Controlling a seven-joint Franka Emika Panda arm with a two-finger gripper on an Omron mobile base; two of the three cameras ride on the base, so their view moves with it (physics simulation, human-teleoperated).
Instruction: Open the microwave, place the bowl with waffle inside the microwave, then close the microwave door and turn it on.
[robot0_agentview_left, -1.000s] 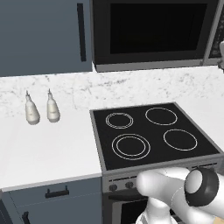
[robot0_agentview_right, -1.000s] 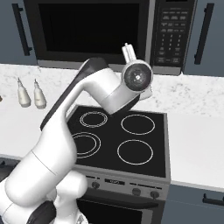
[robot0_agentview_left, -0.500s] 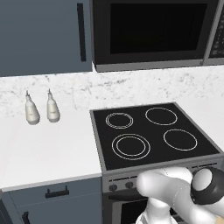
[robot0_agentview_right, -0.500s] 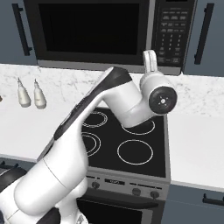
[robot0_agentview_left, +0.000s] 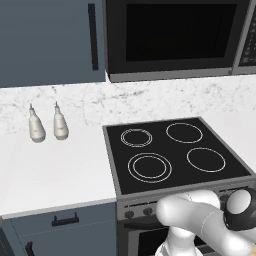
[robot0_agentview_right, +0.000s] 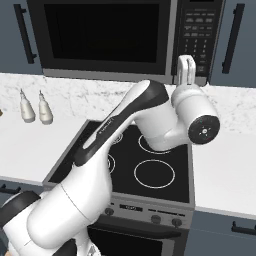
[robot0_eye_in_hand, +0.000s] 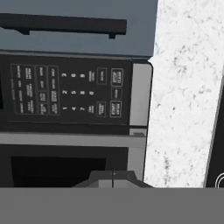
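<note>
The black microwave (robot0_agentview_right: 125, 40) hangs above the stove with its door (robot0_agentview_right: 102, 35) closed; its dark window (robot0_agentview_left: 175, 35) faces me. My gripper (robot0_agentview_right: 186, 59) points up just below the button panel (robot0_agentview_right: 197, 35) at the microwave's right end, fingers together and holding nothing. The hand view is rolled sideways: the button panel (robot0_eye_in_hand: 65, 92) sits in the middle, the door's window (robot0_eye_in_hand: 57, 168) is low, and my shut gripper (robot0_eye_in_hand: 113, 177) is at the bottom. The bowl is out of view.
A black stovetop (robot0_agentview_left: 170, 150) lies under the arm. Two small off-white shakers (robot0_agentview_left: 47, 125) stand on the white counter at left. Blue-grey cabinets flank the microwave, with a dark handle (robot0_agentview_right: 230, 37) on the right one. Marble backsplash (robot0_eye_in_hand: 188, 96) runs below.
The arm has swung right, carrying the gripper from the front of the door's right edge to just under the button panel. The microwave stays closed.
</note>
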